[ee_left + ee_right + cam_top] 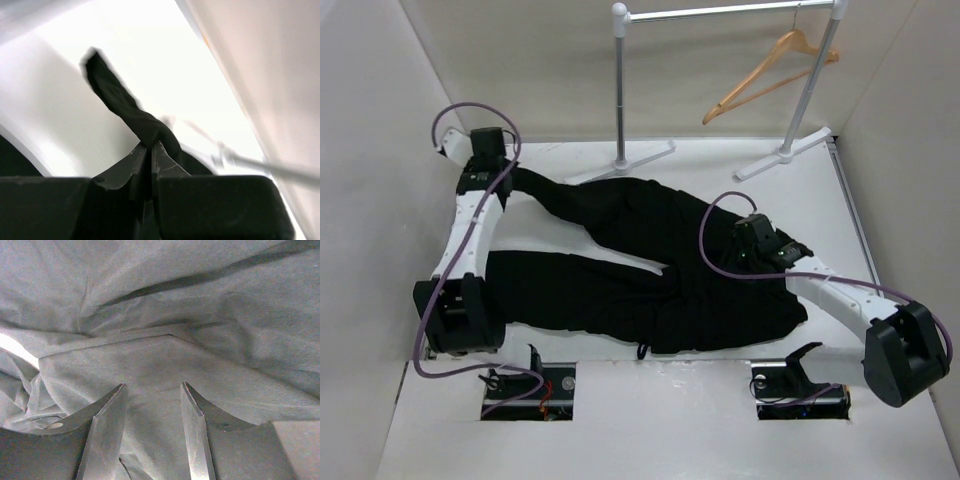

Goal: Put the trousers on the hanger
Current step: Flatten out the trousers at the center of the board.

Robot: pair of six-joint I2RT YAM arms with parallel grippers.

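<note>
Grasp step. left gripper (150, 145) fingers pinched shut on a trousers (650, 260) leg cuff, far-left above counter (720, 175). right gripper (152, 386) fingers part-spread over the waist, holding nothing. hanger (748, 82) is on the rail (720, 12), well apart. Next: right pinches waistband, then lift.

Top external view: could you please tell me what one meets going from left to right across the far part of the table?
Left gripper → rail's left post → hanger.

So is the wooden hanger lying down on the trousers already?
No, the hanger hangs by its hook from the grey rail at the back, well apart from the trousers.
</note>
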